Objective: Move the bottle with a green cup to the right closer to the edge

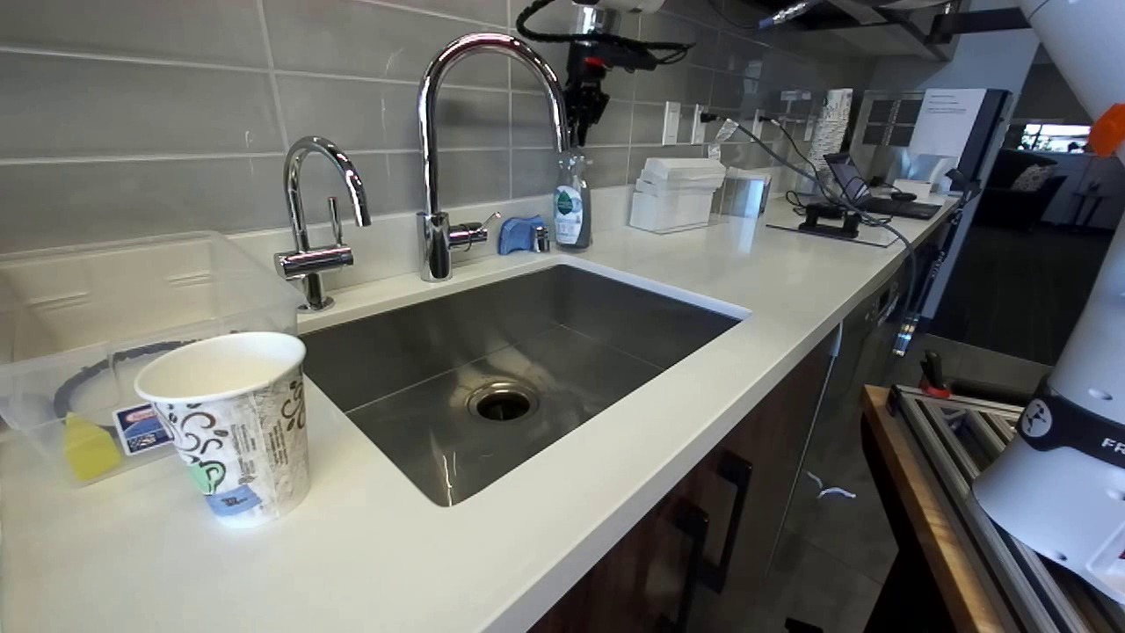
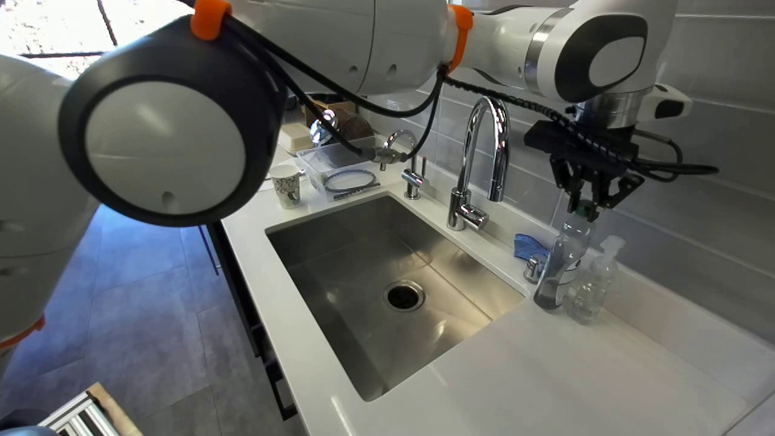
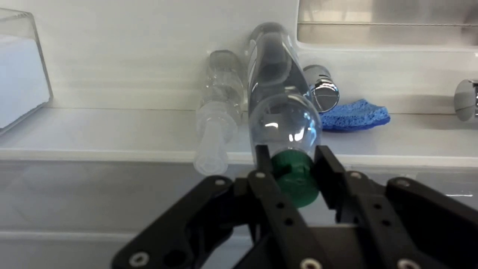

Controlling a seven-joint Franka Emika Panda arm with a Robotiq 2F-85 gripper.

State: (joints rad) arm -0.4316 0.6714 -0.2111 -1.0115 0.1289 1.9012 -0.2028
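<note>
The bottle with a green cup is see-through with a dark green cap. It stands by the sink's back corner in both exterior views (image 1: 573,207) (image 2: 563,260) and runs away from the camera in the wrist view (image 3: 278,71). Its base appears to be on the countertop. My gripper (image 2: 584,209) is above it, with its fingers closed around the green cap; in the wrist view the gripper (image 3: 293,170) has one finger on each side of the cap. In an exterior view the fingertips (image 1: 576,132) partly hide the cap. The countertop's front edge (image 1: 664,466) is far from the bottle.
A paler clear pump bottle (image 2: 593,287) stands close beside it. A chrome fitting (image 3: 322,89), a blue sponge (image 3: 354,115) and the tall faucet (image 1: 431,158) are near. The sink (image 2: 363,284) opens in front. A clear box with white contents (image 1: 677,193) stands along the wall.
</note>
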